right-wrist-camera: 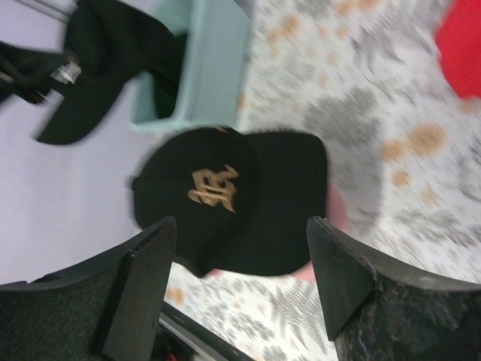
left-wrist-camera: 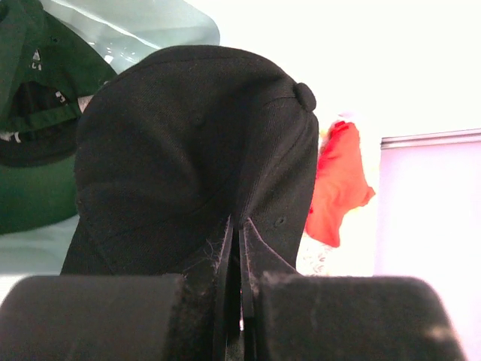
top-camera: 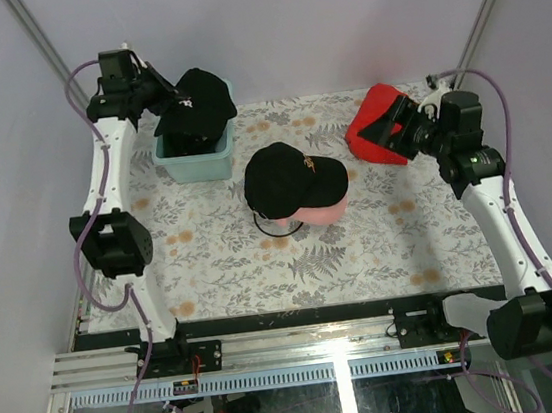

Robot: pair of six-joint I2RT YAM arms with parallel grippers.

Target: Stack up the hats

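My left fingers are pressed together on a black baseball cap with a button on its crown, pinching a fold of fabric near its lower edge. In the top view that cap sits in the upper left of the frame, directly over the mint-green rectangular plastic tub. I cannot tell whether it touches the rim. In the left wrist view a dark green cap lies inside the tub, at the upper left of that frame, behind the cap I hold.

My right fingers stand wide apart with nothing between them. In the top view they are at the upper right, just over the bright red piece of cloth.

Near the middle of the floral-patterned bench, a second black baseball cap with a gold embroidered logo rests on top of a light pink cap. Only the brim and a sliver of the pink one's edge show beneath it. This pair lies just to the right of the tub and only a small gap from the red cloth.
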